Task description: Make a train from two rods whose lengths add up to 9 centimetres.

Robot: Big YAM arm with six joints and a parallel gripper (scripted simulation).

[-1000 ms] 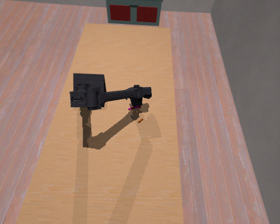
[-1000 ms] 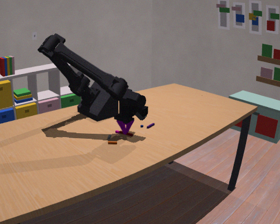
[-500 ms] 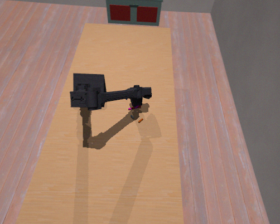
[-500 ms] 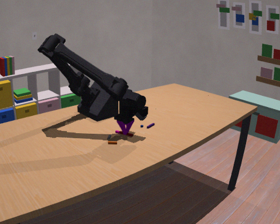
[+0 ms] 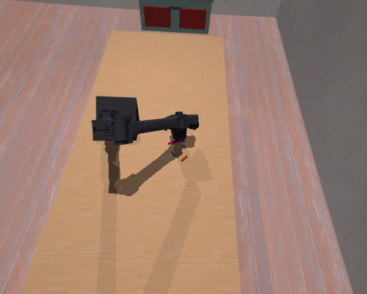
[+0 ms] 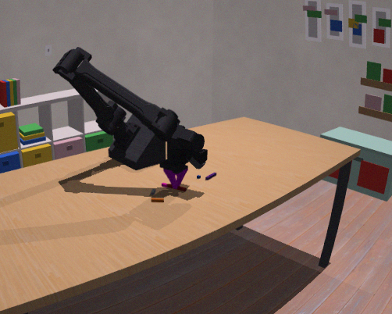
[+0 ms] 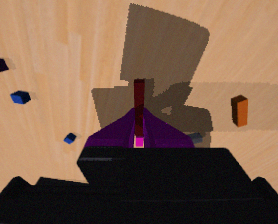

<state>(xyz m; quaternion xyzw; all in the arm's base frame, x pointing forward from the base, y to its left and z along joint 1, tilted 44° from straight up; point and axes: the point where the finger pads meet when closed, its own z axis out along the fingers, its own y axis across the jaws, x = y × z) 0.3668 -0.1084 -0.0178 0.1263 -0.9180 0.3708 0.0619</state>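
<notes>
Rods lie scattered on the pale wooden worktop (image 6: 260, 165) near its middle, under the black arm's wrist. The gripper (image 6: 176, 182), with its purple fingers nearly together, is clamped on a dark red rod, held low at the worktop. A short magenta rod lies in line with the red one, which stretches straight ahead from it in the wrist view; whether their ends touch is hard to judge from here. A short orange rod (image 7: 239, 110) lies apart to one side, with a small grey rod (image 6: 152, 192) between it and the gripper. On the other side sit two small blue cubes (image 7: 20, 97) and a purple rod (image 6: 210, 176), all well apart from the gripper.
</notes>
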